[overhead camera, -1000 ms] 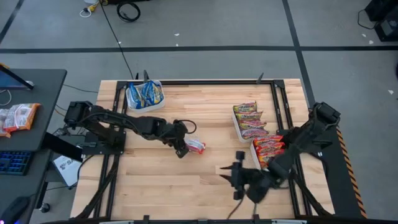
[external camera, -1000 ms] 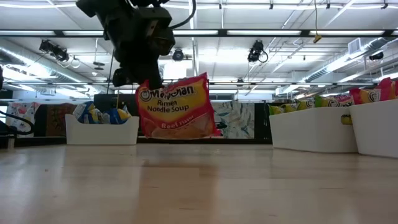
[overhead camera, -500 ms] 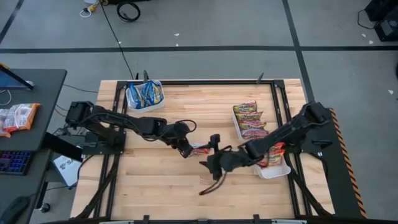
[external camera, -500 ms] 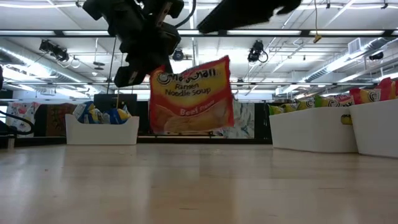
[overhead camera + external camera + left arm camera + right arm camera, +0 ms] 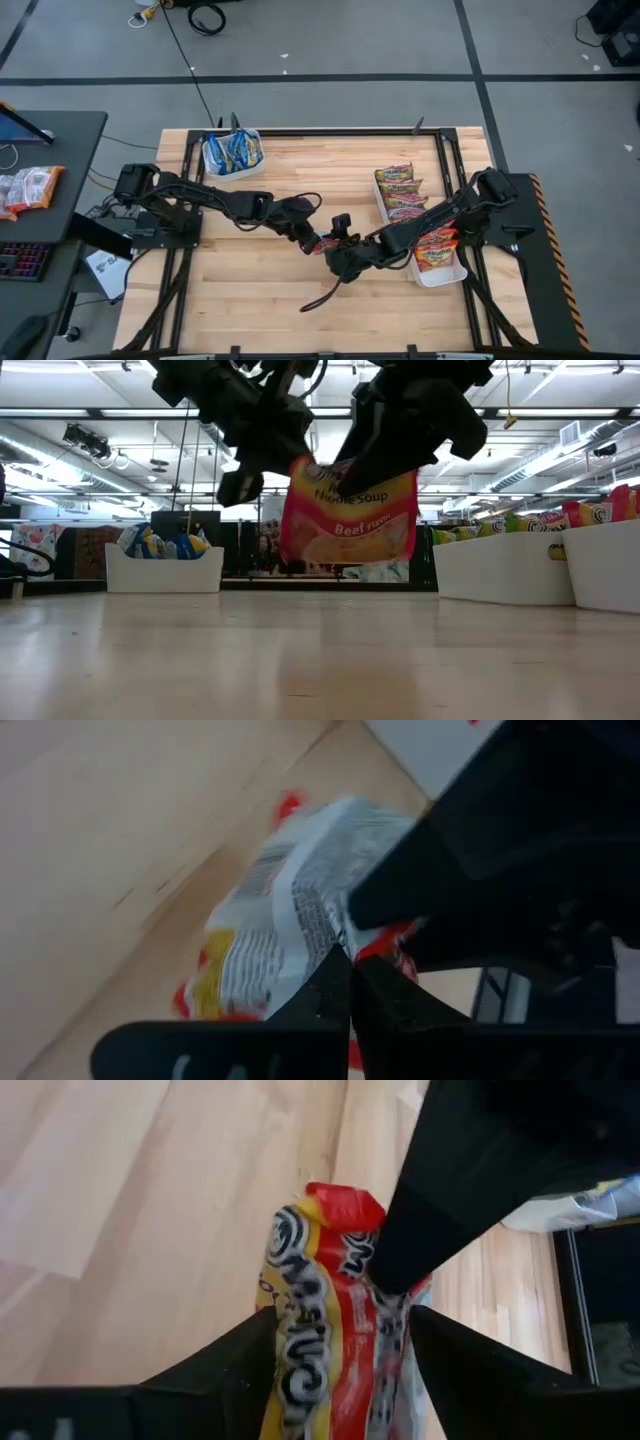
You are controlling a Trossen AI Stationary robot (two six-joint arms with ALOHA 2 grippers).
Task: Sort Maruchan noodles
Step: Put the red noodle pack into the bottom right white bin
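Observation:
An orange-red Maruchan beef packet [image 5: 350, 525] hangs in the air over the table's middle [image 5: 319, 241]. My left gripper [image 5: 306, 237] is shut on it, reaching in from the table's left. My right gripper [image 5: 336, 250] has come in from the right and is open. In the right wrist view its fingers stand on either side of the packet [image 5: 330, 1330]. In the low view both grippers crowd the packet's top, the left gripper [image 5: 285, 460] on one side and the right gripper [image 5: 400, 455] on the other. My left gripper pinches the packet's upper edge [image 5: 318, 932] between its two shut fingers, slanting down from the table's left. The packet hangs upright below the fingers, lifted clear of the table. My right gripper straddles the packet's upper part [image 5: 345, 1285] with open fingers; whether they touch it I cannot tell.
A white tray with blue-yellow packets [image 5: 232, 152] sits at the far left. Two white trays stand on the right, one with yellow-green packets [image 5: 400, 188] and one with orange-red packets [image 5: 435, 245]. A dark cable [image 5: 322, 298] trails below my right arm. Bare wood lies toward the near edge.
My right gripper swung from the table's near right side toward the left and down to the hanging packet, ending with its fingers on either side of it. My left gripper carried the packet a little toward the right, and the packet swung slightly as it moved.

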